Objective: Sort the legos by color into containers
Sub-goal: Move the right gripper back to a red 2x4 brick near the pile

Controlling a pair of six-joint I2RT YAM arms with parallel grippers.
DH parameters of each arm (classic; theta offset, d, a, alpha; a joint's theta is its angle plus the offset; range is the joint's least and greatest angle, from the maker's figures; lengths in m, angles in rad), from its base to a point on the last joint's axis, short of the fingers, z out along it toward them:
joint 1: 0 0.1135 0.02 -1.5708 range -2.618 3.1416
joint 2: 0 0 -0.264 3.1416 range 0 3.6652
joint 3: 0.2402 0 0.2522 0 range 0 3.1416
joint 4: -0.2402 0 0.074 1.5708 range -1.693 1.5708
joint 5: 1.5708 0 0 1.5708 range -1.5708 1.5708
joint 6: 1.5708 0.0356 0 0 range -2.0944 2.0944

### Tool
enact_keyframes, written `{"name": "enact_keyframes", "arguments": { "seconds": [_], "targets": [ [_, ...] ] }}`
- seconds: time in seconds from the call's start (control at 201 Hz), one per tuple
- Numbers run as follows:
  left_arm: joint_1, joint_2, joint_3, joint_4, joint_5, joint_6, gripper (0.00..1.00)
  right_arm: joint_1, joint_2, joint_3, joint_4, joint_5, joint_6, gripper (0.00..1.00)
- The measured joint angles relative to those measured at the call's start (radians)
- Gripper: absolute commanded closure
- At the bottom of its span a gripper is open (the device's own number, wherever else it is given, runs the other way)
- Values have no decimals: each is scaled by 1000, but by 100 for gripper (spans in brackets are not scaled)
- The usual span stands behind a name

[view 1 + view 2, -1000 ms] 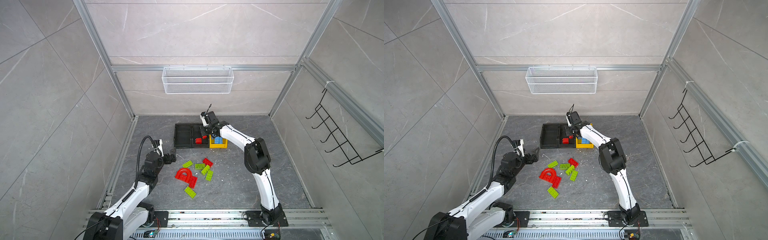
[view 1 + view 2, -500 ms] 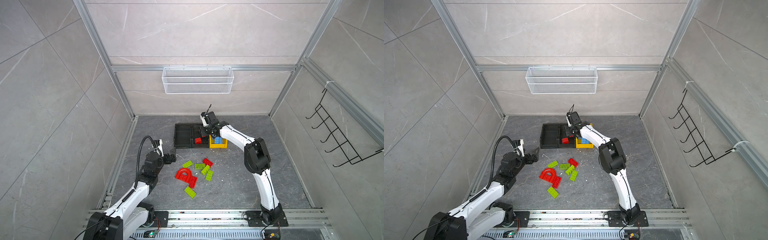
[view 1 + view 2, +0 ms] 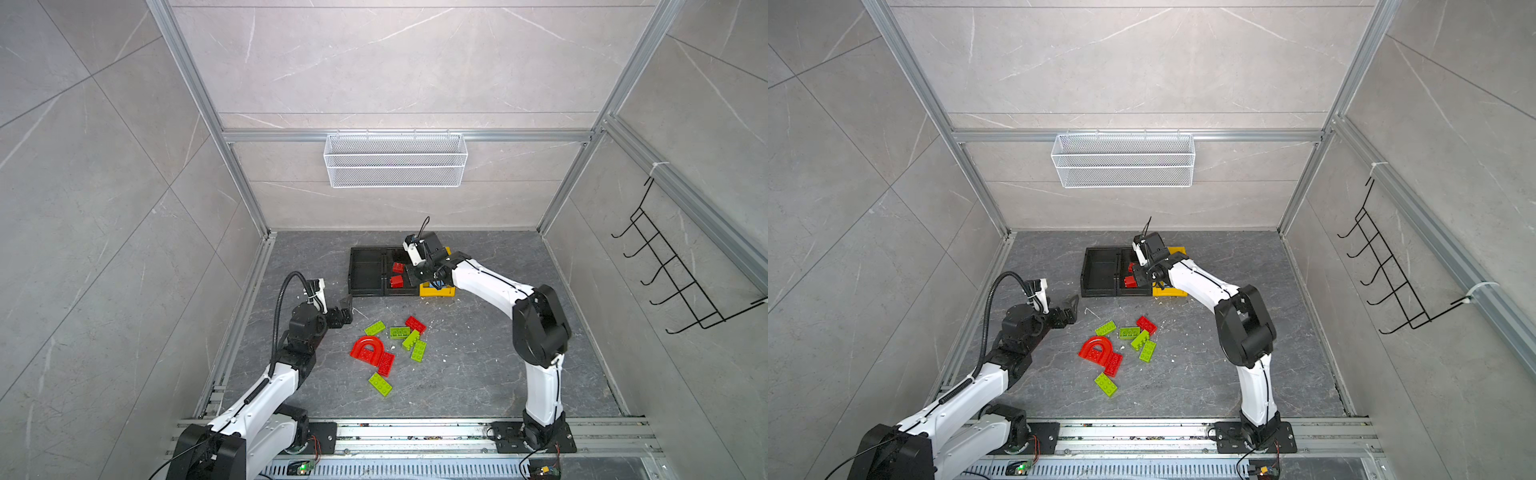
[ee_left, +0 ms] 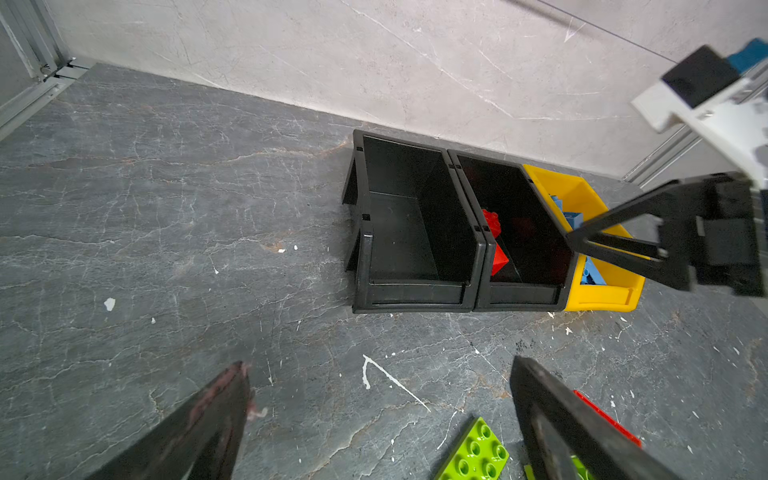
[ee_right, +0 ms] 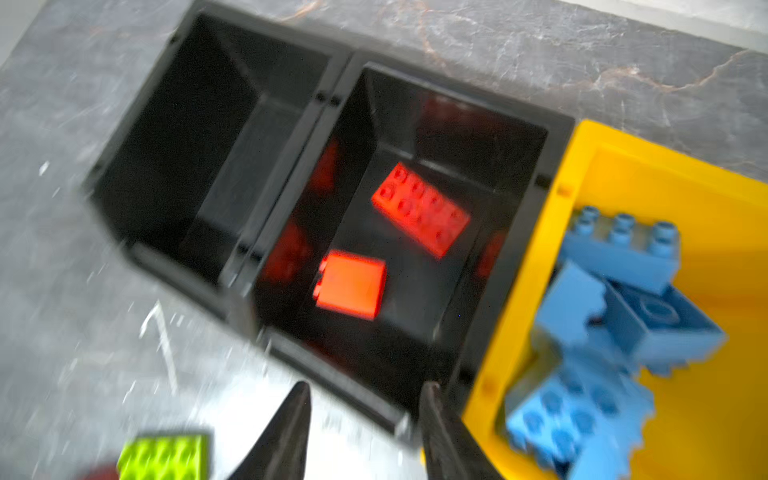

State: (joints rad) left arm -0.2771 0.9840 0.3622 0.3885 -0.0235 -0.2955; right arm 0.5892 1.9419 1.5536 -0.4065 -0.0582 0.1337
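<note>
In both top views the left gripper (image 3: 347,304) hangs low over the grey floor (image 3: 478,374), jaws spread wide and nothing between them. Just beside its tips, toward the middle of the floor, lies the loose pile: five green bricks (image 3: 400,332), a red arch (image 3: 368,348) and two loose red bricks (image 3: 385,365), one of them touching the arch. Farther ahead of these jaws three bins stand in a row, touching: the empty black bin (image 3: 352,270), the middle black bin (image 3: 390,293) and the yellow bin (image 3: 436,291). The right gripper (image 3: 412,277) is above the middle black bin; how its jaws stand I cannot tell here. In the left wrist view the left fingers (image 4: 224,415) are far apart over bare floor, one green brick (image 4: 478,453) lies near one finger, and the bins are well ahead of the tips. In the right wrist view, which is blurred, the right gripper (image 5: 365,388) has its jaws apart with a clear gap, holding nothing. Beyond its tips two binned red bricks (image 5: 419,210) lie apart on the bottom of the middle black bin (image 5: 490,291). The blue bricks (image 5: 615,324) are heaped in the yellow bin (image 5: 727,208), beside one finger (image 5: 440,436)
</note>
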Motion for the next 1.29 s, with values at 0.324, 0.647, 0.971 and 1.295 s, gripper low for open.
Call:
{"name": "enact_keyframes", "arguments": {
  "seconds": [0.324, 0.647, 0.971, 1.295],
  "targets": [
    [0, 1, 0, 1, 0, 0, 0, 8, -211, -327, 8, -52, -23, 51],
    [0, 10, 0, 1, 0, 0, 0, 22, -151, -370, 46, -140, -34, 57],
    [0, 11, 0, 1, 0, 0, 0, 30, -96, -369, 88, -167, -29, 58],
    [0, 10, 0, 0, 0, 0, 0, 32, -59, -383, 140, -162, -17, 59]
  ]
}}
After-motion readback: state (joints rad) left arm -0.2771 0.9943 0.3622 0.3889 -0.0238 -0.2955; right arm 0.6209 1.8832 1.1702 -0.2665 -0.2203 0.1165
